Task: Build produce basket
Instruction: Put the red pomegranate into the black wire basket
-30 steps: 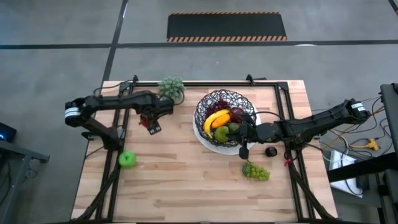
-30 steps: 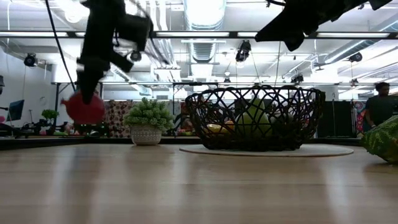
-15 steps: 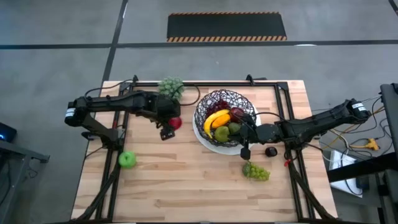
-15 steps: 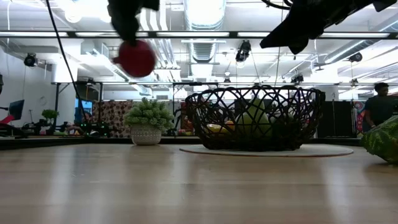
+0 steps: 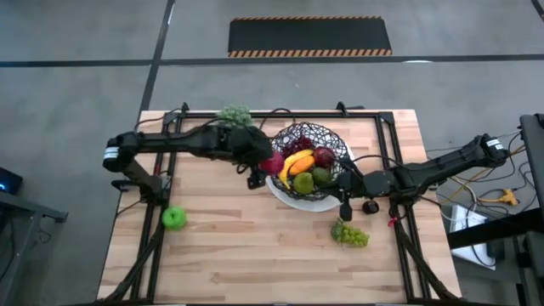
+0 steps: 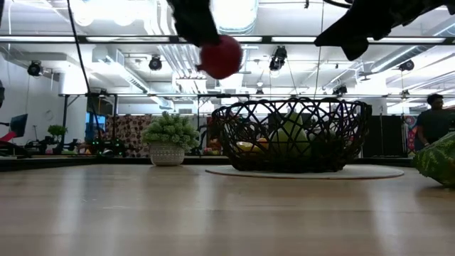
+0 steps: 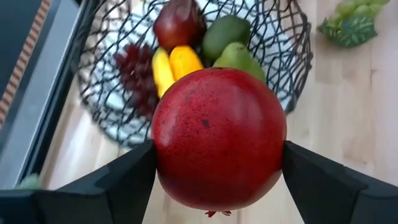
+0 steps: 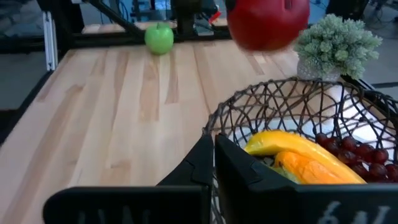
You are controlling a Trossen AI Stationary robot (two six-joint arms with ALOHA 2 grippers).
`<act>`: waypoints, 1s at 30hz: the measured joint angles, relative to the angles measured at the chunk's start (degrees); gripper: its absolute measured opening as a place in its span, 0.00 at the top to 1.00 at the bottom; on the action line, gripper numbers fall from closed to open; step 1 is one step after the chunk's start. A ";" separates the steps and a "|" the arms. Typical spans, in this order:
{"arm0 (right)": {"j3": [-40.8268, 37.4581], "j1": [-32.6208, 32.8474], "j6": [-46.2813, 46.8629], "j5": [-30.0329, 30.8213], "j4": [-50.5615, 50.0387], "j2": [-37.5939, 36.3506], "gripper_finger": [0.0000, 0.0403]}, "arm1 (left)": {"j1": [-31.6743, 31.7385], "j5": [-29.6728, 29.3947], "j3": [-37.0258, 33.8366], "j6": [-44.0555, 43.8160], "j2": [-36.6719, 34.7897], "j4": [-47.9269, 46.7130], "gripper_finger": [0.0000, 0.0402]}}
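Note:
My left gripper (image 5: 260,167) (image 7: 217,163) is shut on a round red pomegranate (image 5: 273,163) (image 6: 220,57), held high over the left rim of the basket (image 5: 308,160) (image 6: 291,139). The black wire basket stands on its white plate and holds a banana (image 7: 163,70), a carrot (image 7: 185,61), purple grapes (image 7: 132,68), a pear (image 7: 239,57), an avocado (image 7: 225,34) and a dark red fruit (image 7: 179,23). A green apple (image 5: 173,218) and green grapes (image 5: 349,233) lie on the table. My right gripper (image 5: 344,204) (image 8: 213,146) is shut, above the table at the basket's near right side. My left gripper pinches the red pomegranate (image 7: 217,137) between its two fingers (image 7: 127,180), one on each opposite side of it. The fingers come slanting down from the table's left. The pomegranate is lifted clear and hangs below them, well above the basket's rim.
A grey-green potted plant (image 5: 236,115) (image 6: 169,139) stands by the table's far edge, left of the basket. A small dark round thing (image 5: 371,206) lies right of my right gripper. Bare wood fills the near half of the table (image 5: 255,263).
My left gripper has carried the red pomegranate up and toward the table's right, from the middle left of the table to over the basket's left rim. My right gripper has shifted slightly toward the table's right.

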 joint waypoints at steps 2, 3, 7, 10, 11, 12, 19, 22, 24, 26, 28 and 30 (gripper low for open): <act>-0.82 0.00 0.10 0.00 0.15 -0.87 0.98 | 0.16 1.02 -0.02 1.08 1.63 2.94 0.26; -1.21 -0.01 0.23 0.06 0.28 -1.04 0.98 | 0.24 1.56 -0.01 1.58 2.38 4.66 0.26; -1.80 -0.01 0.83 0.07 0.73 -1.42 0.98 | 0.80 2.56 0.00 1.83 5.17 8.92 0.26; -1.84 -0.01 0.83 0.07 0.95 -1.34 0.98 | 1.50 2.58 0.31 1.82 7.43 9.62 0.26; -1.84 -0.01 0.85 0.04 1.01 -1.30 0.98 | 1.76 2.58 0.42 1.80 8.07 9.89 0.26; -1.84 -0.01 0.85 0.05 1.08 -1.26 0.98 | 1.97 2.55 0.47 1.79 8.81 9.81 0.26; -1.84 -0.01 0.86 0.02 1.98 -0.98 0.98 | 2.93 2.52 0.68 1.76 13.07 10.61 0.26; -1.84 -0.01 0.87 0.02 2.02 -0.82 0.98 | 3.12 2.48 0.68 1.81 13.96 11.54 0.26; -1.84 -0.01 0.87 0.03 2.05 -0.82 0.98 | 3.43 2.46 0.68 1.81 14.51 11.68 0.26; -1.84 -0.01 0.88 0.02 2.20 -0.82 0.98 | 3.77 2.35 0.63 1.79 14.89 11.88 0.26; -1.84 -0.01 1.42 0.02 2.22 -0.82 0.98 | 4.12 2.29 0.18 1.76 14.91 13.05 0.26; -1.84 -0.01 1.72 0.02 2.22 -0.82 0.98 | 4.52 2.17 -0.03 1.74 14.91 14.12 0.26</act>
